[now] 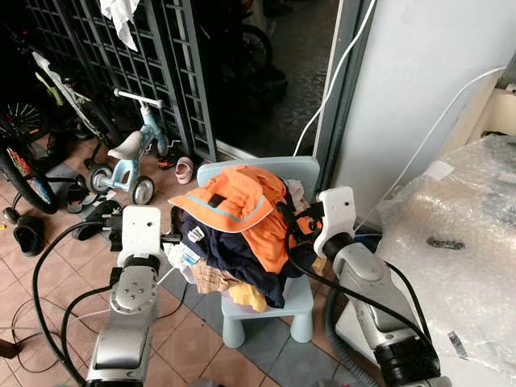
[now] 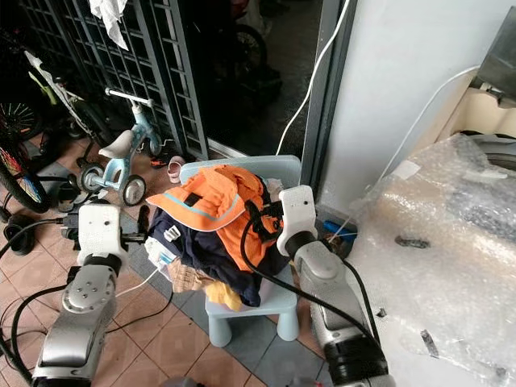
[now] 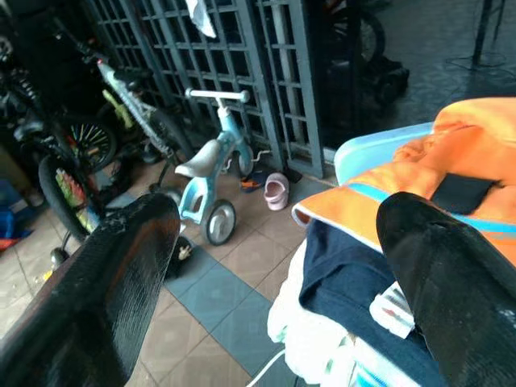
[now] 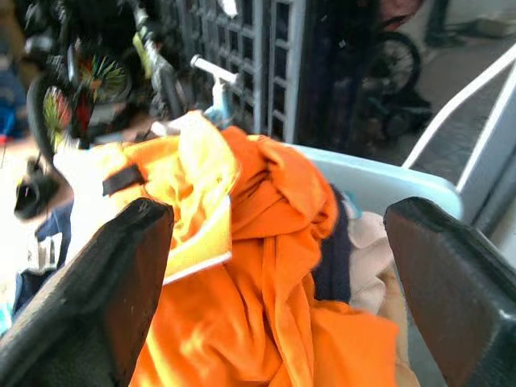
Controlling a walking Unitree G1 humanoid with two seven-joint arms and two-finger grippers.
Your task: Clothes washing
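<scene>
Loosely heaped clothes pile [image 1: 238, 242], orange top w/ blue stripe uppermost, navy beneath; both grippers' jaws spread.

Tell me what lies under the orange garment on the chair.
Under the orange garment: a navy garment, patterned and yellow cloth below, all heaped on the pale blue chair. The seat beneath is mostly covered.

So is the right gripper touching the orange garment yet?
Cannot tell. In the right wrist view the open right gripper frames the orange garment, but no contact or gap shows plainly.
</scene>
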